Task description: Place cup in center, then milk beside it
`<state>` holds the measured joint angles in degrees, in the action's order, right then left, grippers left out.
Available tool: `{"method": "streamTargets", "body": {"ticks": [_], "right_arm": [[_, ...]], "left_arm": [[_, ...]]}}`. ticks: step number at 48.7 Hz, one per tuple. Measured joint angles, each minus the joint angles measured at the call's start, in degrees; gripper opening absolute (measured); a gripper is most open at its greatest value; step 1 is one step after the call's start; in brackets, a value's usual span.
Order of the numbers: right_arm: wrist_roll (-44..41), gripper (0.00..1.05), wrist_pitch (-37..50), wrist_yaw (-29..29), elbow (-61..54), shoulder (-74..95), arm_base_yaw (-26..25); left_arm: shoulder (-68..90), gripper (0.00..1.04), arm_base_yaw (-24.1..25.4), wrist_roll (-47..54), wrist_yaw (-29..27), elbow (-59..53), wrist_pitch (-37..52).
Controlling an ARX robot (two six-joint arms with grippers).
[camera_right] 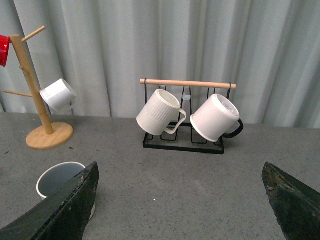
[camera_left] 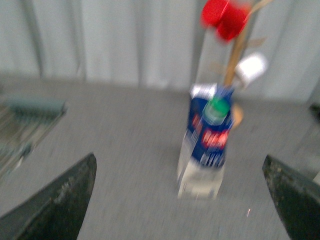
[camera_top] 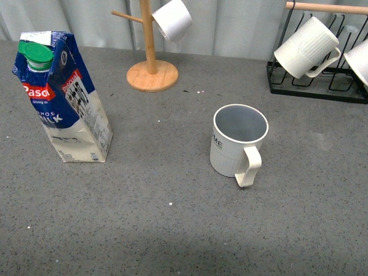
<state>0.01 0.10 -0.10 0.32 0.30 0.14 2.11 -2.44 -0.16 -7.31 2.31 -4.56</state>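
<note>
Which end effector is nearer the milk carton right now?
Left. The left end effector is open and faces the milk, which stands straight ahead of it. The right end effector is open beside the cup; its view shows no milk.

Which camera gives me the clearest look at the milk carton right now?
The front view: the milk carton is sharp and whole, standing on the table, its lettering readable. The left wrist view also shows it whole, but blurred by motion. The right wrist view does not show it at all.
</note>
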Motion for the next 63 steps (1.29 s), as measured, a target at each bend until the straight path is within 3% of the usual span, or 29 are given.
{"method": "streamTargets", "body": {"ticks": [3,10,19,25,63], "right_arm": [[0.0,0.95,0.0,0.0,0.0,0.0,0.0],[0.0,0.95,0.0,0.0,0.0,0.0,0.0],[0.0,0.95,0.0,0.0,0.0,0.0,0.0],[0.0,0.95,0.0,0.0,0.0,-0.1,0.0],[0.0,0.95,0.0,0.0,0.0,-0.1,0.0]], "left_arm": [[2.7,0.98,-1.4,-0.1,-4.7,0.7,-2.8],[9.4,0.98,0.1,-1.1,-2.0,0.7,2.8],[41.0,0.98,3.2,-5.7,4.0,4.0,32.7],[60.6,0.98,2.8,-5.9,6.2,9.5,44.6],[85.7,0.98,-7.0,-2.9,3.5,12.5,54.8]]}}
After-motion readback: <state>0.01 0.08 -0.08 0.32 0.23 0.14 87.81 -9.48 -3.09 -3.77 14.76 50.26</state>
